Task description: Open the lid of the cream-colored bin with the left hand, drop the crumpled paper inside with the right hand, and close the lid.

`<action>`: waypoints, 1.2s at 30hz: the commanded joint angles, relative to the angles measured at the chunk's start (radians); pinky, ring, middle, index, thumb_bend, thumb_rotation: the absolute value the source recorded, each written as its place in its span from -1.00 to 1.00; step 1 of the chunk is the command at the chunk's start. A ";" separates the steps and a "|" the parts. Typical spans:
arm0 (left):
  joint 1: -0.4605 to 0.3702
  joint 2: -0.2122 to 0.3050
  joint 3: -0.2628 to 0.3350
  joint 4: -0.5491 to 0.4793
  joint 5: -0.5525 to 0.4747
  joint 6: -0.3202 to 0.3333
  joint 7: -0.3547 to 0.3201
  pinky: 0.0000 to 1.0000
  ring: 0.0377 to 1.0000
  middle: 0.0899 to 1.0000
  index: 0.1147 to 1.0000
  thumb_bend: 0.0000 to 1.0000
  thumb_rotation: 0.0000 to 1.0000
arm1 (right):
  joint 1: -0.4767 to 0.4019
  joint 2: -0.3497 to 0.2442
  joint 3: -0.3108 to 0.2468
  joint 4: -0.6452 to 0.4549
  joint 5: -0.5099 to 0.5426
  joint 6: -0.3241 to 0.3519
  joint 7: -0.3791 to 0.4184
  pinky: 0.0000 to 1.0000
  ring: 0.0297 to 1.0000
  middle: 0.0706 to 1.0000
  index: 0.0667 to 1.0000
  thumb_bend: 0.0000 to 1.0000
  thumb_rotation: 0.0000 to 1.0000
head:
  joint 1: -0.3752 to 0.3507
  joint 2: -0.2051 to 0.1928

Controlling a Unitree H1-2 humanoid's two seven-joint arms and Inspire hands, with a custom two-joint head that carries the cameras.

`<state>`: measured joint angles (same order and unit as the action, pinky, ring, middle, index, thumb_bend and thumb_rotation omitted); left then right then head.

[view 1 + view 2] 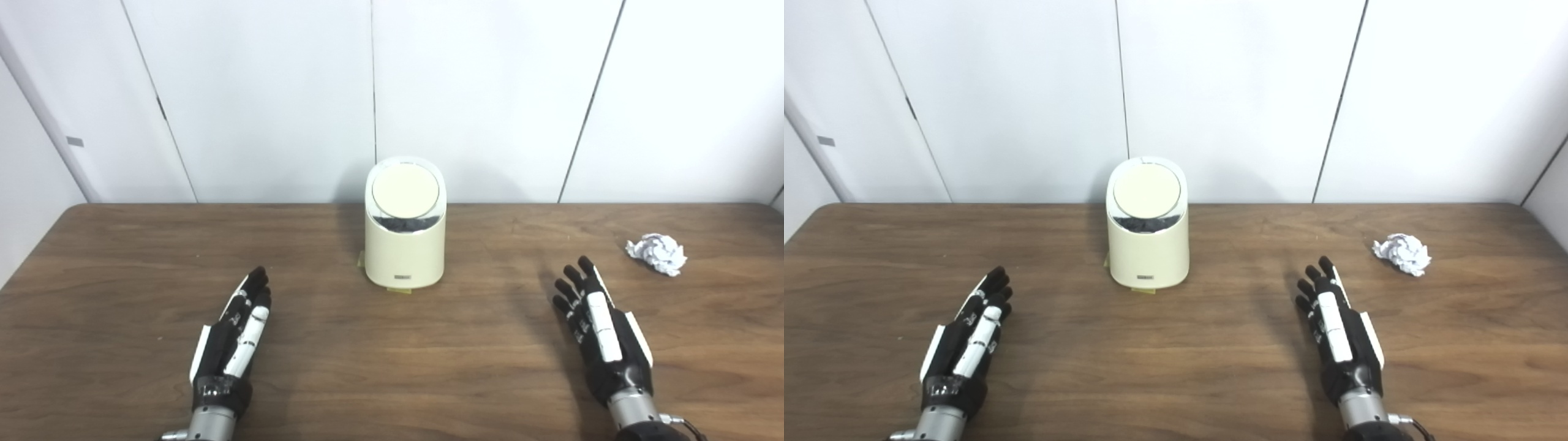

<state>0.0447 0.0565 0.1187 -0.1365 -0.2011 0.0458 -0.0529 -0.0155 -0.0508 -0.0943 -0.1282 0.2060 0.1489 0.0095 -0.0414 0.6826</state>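
— What is on the left?
— The left hand (pixel 236 334) lies over the brown tabletop (pixel 392 367), fingers straight and side by side, holding nothing.
— And in the middle?
— The cream-colored bin (pixel 404 223) stands far back, its round lid (pixel 405 190) shut.
— And right?
— The right hand (pixel 600 334) is flat with fingers a bit spread, empty. The crumpled paper (pixel 655 253) sits just past it, far right.
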 commanded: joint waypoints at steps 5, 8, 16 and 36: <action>-0.035 0.003 -0.002 -0.010 -0.003 -0.032 -0.006 1.00 0.95 0.91 0.93 -0.24 0.00 | -0.034 -0.007 -0.003 -0.036 0.001 -0.022 0.010 0.85 0.86 0.90 0.96 0.16 0.60 | -0.001 0.000; -0.034 0.003 -0.002 -0.013 -0.003 -0.028 -0.005 1.00 0.94 0.91 0.93 -0.21 0.00 | -0.033 -0.008 -0.003 -0.039 0.003 -0.020 0.012 0.85 0.87 0.90 0.97 0.15 0.60 | 0.000 0.001; -0.032 0.002 0.000 -0.016 -0.007 -0.024 -0.004 1.00 0.94 0.90 0.91 -0.20 -0.01 | -0.032 -0.005 -0.002 -0.047 -0.003 -0.013 0.006 0.83 0.86 0.90 0.96 0.14 0.60 | -0.001 0.003; -0.030 0.008 -0.003 0.007 -0.005 -0.039 -0.014 1.00 0.97 0.92 0.94 -0.23 -0.07 | -0.033 0.005 0.001 -0.028 -0.008 -0.030 0.012 0.85 0.87 0.91 0.98 0.15 0.58 | -0.014 -0.031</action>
<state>0.0426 0.0572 0.1180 -0.1321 -0.2003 0.0448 -0.0541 -0.0155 -0.0463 -0.0927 -0.1326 0.1925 0.1519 0.0095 -0.0536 0.6505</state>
